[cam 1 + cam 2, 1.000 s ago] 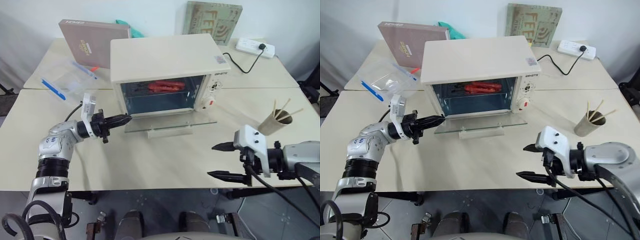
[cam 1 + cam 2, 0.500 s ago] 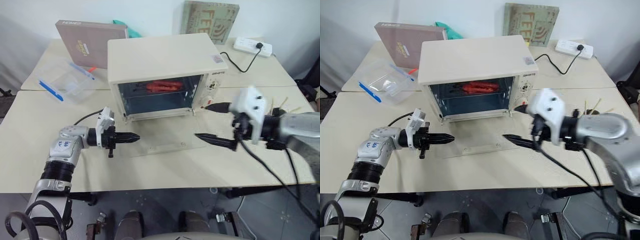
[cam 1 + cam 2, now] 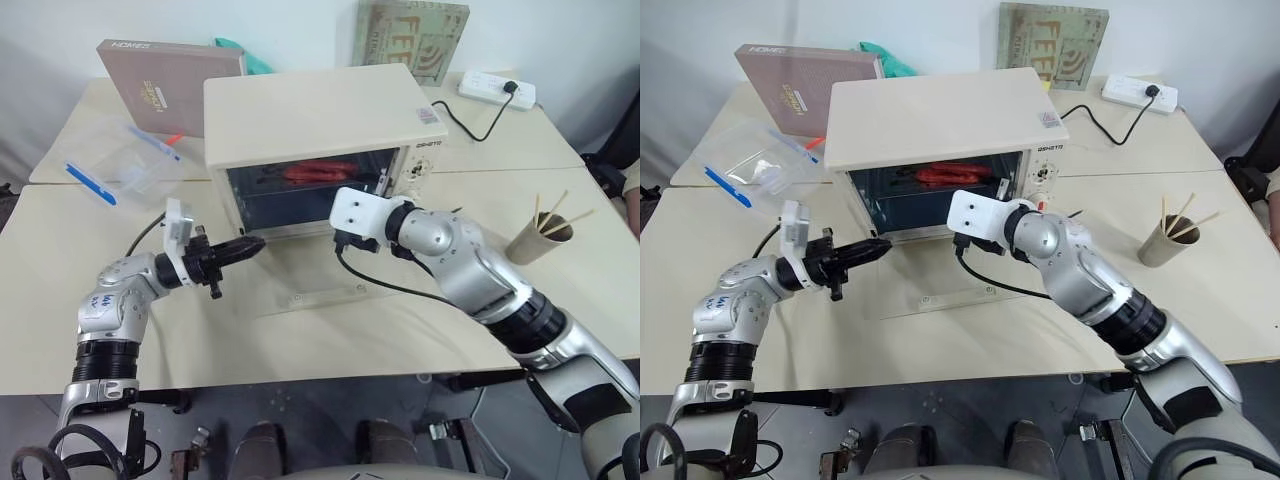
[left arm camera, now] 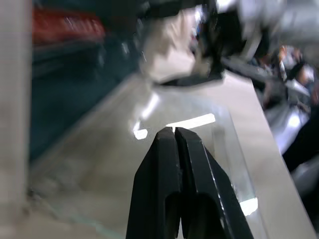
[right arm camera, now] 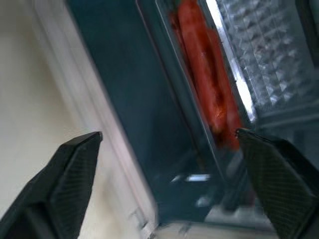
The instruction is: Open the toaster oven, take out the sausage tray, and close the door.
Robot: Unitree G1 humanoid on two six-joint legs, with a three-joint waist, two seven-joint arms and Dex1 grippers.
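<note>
The cream toaster oven (image 3: 310, 110) stands mid-table with its glass door (image 3: 320, 282) folded down flat in front of it. Inside, on an upper level, two red sausages (image 3: 318, 170) lie on the sausage tray (image 3: 290, 181). My right gripper (image 5: 167, 134) is open and empty, pointing into the oven mouth with the sausages (image 5: 207, 84) ahead between its fingers. From the head views its white wrist housing (image 3: 358, 213) hides those fingers. My left gripper (image 3: 250, 244) is shut and empty. It hovers just above the door's left edge, by the oven's lower left corner.
A brown flat box (image 3: 165, 80) and a clear plastic box with a blue edge (image 3: 110, 165) sit back left. A paper cup of sticks (image 3: 535, 235) stands at the right. A power strip (image 3: 497, 88) and its cable lie back right, with a framed sign (image 3: 405, 40) behind the oven.
My right arm swung from the table's front right up and left to the oven mouth, rolling over and staying open. The shut left gripper dipped onto the door, which sank flat, then lifted again.
</note>
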